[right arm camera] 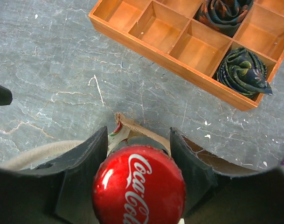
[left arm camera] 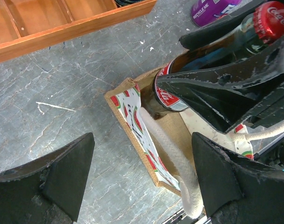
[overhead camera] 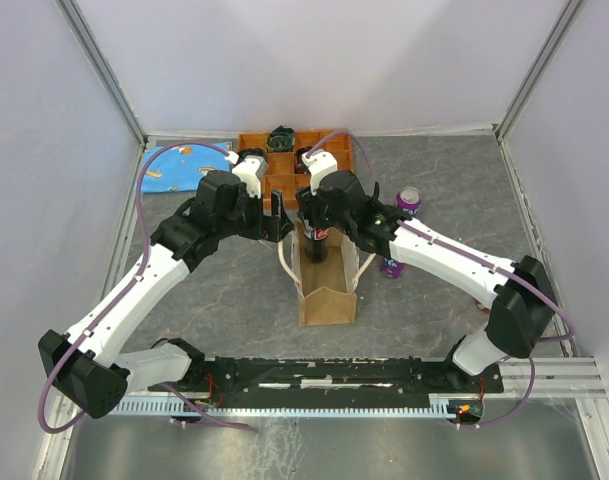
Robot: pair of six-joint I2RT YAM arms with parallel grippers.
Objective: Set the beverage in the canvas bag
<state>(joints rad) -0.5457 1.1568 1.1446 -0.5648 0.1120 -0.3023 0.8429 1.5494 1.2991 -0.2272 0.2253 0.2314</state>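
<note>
Top view, canvas bag (overhead camera: 327,295): centre of frame, upright on the grey worktop (overhead camera: 234,290), mouth open.
Top view, beverage bottle (overhead camera: 316,243): at the bag's upper end, lower part inside the mouth.
Top view, right end effector (overhead camera: 315,222): grasping the bottle near its top.
Top view, left end effector (overhead camera: 282,222): just left of the bag (fingers hard to make out here).
Top view, surroundings: wooden tray (overhead camera: 356,150) above centre, blue cloth (overhead camera: 174,168) upper left, purple can (overhead camera: 408,200) right of the tray.
Left wrist, left end effector (left arm camera: 142,140): released, fingers (left arm camera: 62,177) spread wide at the bottom corners.
Left wrist, bag (left arm camera: 128,105): centre, watermelon-print lining, white rope handle (left arm camera: 172,161).
Left wrist, bottle (left arm camera: 188,65): upper right, tilted across the frame, label at the bag's rim, pinched by the right end effector (left arm camera: 216,91).
Right wrist, red cap (right arm camera: 139,186): bottom centre, between the clenched fingers (right arm camera: 86,163).
Right wrist, tray (right arm camera: 179,42): top, two rolled dark fabrics (right arm camera: 242,70) in its compartments.
</note>
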